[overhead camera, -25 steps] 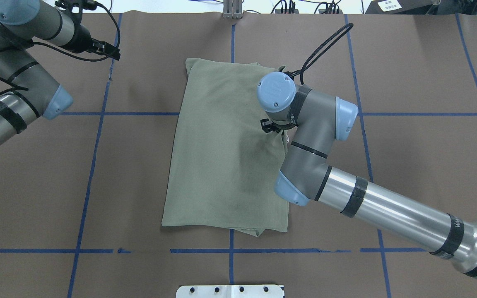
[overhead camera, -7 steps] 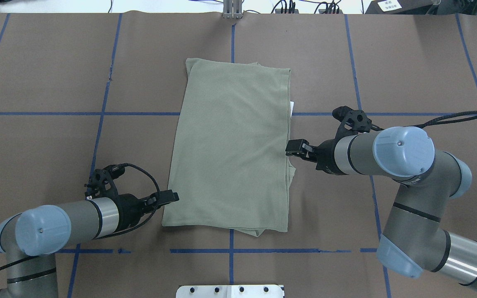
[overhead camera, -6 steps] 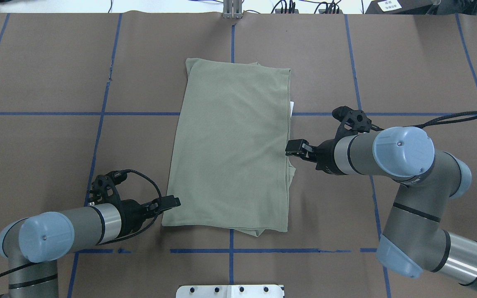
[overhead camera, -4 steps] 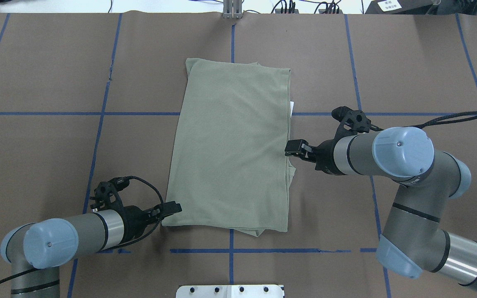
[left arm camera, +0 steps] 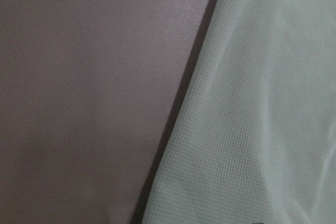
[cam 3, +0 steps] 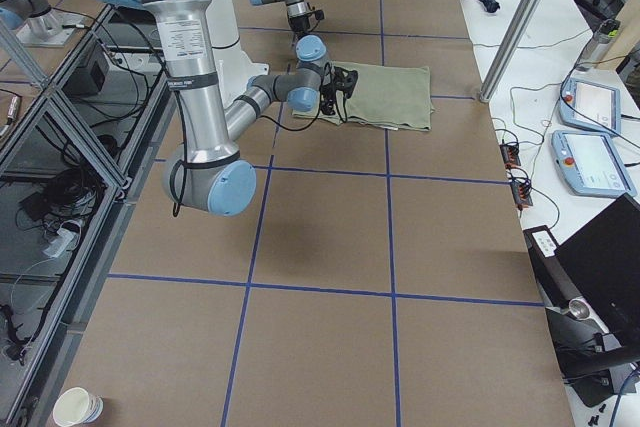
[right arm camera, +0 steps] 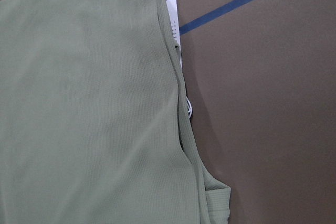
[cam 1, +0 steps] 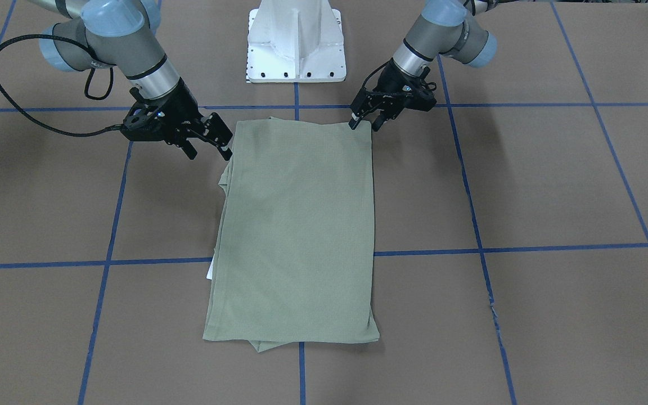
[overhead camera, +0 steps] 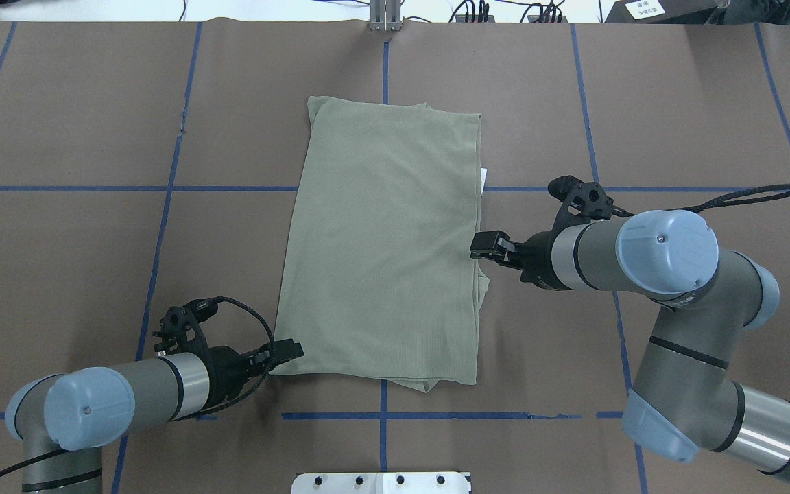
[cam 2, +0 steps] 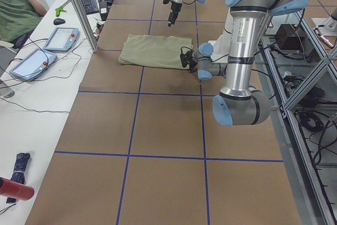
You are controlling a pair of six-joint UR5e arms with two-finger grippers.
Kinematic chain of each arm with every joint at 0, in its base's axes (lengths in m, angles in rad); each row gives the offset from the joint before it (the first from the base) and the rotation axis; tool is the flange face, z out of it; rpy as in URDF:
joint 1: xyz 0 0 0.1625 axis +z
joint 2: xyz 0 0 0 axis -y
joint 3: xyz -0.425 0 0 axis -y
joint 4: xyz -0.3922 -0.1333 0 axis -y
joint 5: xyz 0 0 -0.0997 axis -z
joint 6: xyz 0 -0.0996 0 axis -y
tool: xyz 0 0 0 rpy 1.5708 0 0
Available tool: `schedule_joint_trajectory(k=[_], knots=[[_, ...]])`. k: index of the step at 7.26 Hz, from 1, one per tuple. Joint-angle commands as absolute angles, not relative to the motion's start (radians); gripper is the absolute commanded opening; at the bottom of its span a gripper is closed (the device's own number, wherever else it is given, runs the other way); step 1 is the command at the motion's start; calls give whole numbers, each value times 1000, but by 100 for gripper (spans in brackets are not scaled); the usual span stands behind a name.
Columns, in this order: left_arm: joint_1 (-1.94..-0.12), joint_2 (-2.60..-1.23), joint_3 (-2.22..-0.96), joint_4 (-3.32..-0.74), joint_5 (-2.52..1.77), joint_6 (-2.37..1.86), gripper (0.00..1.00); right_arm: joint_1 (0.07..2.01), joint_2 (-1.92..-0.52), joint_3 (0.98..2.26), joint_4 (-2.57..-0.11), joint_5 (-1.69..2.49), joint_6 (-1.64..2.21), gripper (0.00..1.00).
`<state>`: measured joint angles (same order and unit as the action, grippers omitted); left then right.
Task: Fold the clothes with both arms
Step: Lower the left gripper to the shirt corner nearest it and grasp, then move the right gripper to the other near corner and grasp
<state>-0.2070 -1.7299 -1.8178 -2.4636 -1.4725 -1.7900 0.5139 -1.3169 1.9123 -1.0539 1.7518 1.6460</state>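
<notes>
The sage-green clothes (overhead camera: pixel 381 240) lie flat on the brown table as one shirt folded into a long rectangle (cam 1: pixel 296 225). Its white hang tag (overhead camera: pixel 483 180) peeks out at the right edge and also shows in the right wrist view (right arm camera: pixel 172 22). My left gripper (overhead camera: pixel 290 348) is low at the shirt's near-left corner, open, with its fingers either side of that corner (cam 1: pixel 364 124). My right gripper (overhead camera: pixel 483 245) is open at the middle of the shirt's right edge (cam 1: pixel 208 140). The left wrist view shows only the shirt's edge (left arm camera: pixel 252 103) and the table.
Blue tape lines (overhead camera: pixel 162 189) grid the brown table. The white pedestal base (cam 1: pixel 296 45) stands at the robot's side of the shirt. A side bench with tablets (cam 2: pixel 58 38) and a seated person (cam 2: pixel 18 3) lies beyond the far edge.
The right arm came off the shirt and rose at its right edge. The left arm came in from the far left, then slid along the shirt's left edge to the near-left corner.
</notes>
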Motion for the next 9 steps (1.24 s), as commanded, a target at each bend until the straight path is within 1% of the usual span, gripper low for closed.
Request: schedule_joint_trajectory(k=[1, 2, 3, 4, 5, 6, 7, 8, 9], knots=[[-195, -1732, -1818, -2464, -1473, -1790, 81, 514, -1318, 1913, -1054, 1752, 1646, 100], [-195, -1733, -1818, -2464, -1474, -1790, 65, 514, -1318, 1913, -1054, 1752, 1646, 100], [-195, -1733, -1819, -2464, -1476, -1789, 29, 514, -1318, 1913, -1054, 1750, 1646, 100], [-195, -1732, -1834, -2464, -1479, -1787, 4, 508, -1318, 1913, -1054, 1744, 1647, 100], [-196, -1732, -1836, -2464, -1482, -1787, 4, 485, -1318, 1914, -1054, 1703, 1657, 100], [-198, -1730, -1836, -2464, -1482, -1786, 0, 456, -1309, 1917, -1061, 1663, 1740, 100], [-198, -1732, -1836, -2464, -1483, -1786, 0, 409, -1308, 1951, -1092, 1625, 1853, 100], [-198, -1732, -1836, -2464, -1483, -1786, 0, 350, -1304, 1997, -1200, 1567, 1937, 100], [-198, -1732, -1836, -2464, -1485, -1786, 0, 295, -1255, 2012, -1318, 1513, 2009, 100]])
